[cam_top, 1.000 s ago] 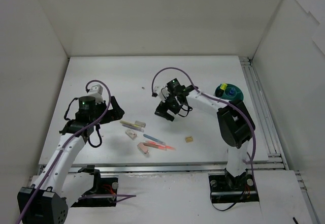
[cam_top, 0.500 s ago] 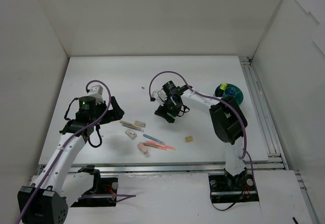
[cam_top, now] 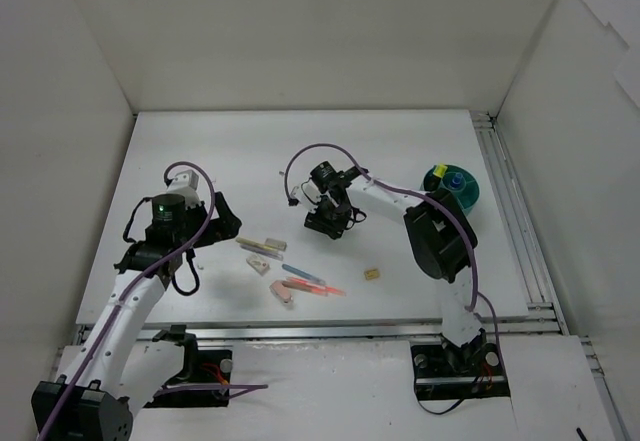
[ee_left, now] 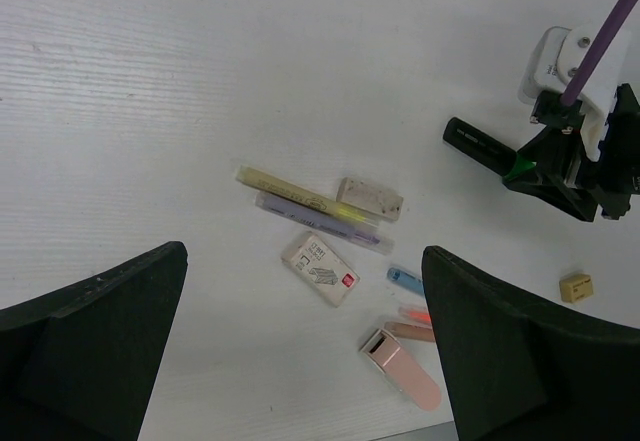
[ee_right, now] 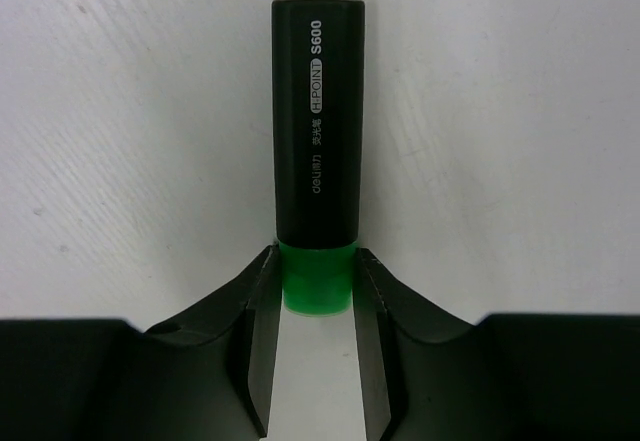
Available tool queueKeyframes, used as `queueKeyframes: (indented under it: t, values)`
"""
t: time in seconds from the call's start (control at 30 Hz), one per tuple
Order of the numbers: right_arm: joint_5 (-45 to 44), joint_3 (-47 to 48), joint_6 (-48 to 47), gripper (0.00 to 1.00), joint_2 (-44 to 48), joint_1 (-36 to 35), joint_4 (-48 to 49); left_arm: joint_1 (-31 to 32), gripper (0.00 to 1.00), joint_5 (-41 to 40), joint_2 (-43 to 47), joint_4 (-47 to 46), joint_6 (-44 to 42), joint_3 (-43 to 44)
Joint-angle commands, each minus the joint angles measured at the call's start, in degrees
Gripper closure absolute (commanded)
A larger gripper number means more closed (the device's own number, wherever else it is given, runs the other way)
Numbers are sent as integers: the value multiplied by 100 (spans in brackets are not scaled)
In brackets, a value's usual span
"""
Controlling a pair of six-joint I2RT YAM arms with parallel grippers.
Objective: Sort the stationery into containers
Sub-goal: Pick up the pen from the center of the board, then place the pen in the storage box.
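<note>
A black highlighter (ee_right: pixel 318 111) with a green cap (ee_right: pixel 317 279) lies on the white table. My right gripper (ee_right: pixel 317 261) is shut on that cap, both fingers pressing its sides; in the left wrist view the highlighter (ee_left: pixel 480 146) sticks out to the left of the right gripper (ee_left: pixel 560 176). My left gripper (ee_left: pixel 300 361) hangs open above the loose stationery: a yellow pen (ee_left: pixel 290 189), a clear purple pen (ee_left: pixel 320 219), a speckled eraser (ee_left: pixel 370 199), a small white box (ee_left: pixel 320 268), a pink piece (ee_left: pixel 400 366) and a tan cube (ee_left: pixel 575 286). The teal tub (cam_top: pixel 470 193) stands at the far right.
The tub holds a yellow-capped and a blue-capped item (cam_top: pixel 450 178). White walls close in the table on three sides, and a metal rail (cam_top: pixel 510 221) runs along its right edge. The right arm's purple cable (cam_top: pixel 300 156) loops above the gripper.
My right gripper has come down a little toward the table and its jaws have closed from wide open onto the highlighter's green cap. The left arm has hardly moved.
</note>
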State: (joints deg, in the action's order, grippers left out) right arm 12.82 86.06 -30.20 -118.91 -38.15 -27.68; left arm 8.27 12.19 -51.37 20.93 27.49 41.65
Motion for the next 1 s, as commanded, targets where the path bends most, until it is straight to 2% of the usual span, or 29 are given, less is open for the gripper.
queueKeyframes:
  t: [0.0,0.07,0.1,0.2,0.4,0.47,0.63,0.8,0.97]
  values:
    - [-689,174,-240,98,604,18,-255,25,1,-111,206,-98,-24,89]
    - [-1218,183,-468,100,860,-8,-255,25,1,-120,242,-98,-15,80]
    - [-1882,209,-766,100,1105,1,-255,25,0,-111,259,-89,-15,72]
    - [-2895,367,-1478,100,1510,105,-290,25,1,-146,268,-63,-15,98]
    - [-4302,666,-3280,100,1968,386,-563,25,0,-331,233,25,-6,194]
    - [-4515,693,-3894,100,1995,492,-668,25,0,-453,181,86,37,282]
    - [-5394,640,-4679,100,1811,1063,-914,25,1,-769,93,227,90,432]
    - [-5702,421,-5364,100,1907,1494,-923,25,0,-858,-65,201,187,458]
    - [-5843,122,-5926,100,1925,1635,-923,25,0,-849,-232,113,284,423]
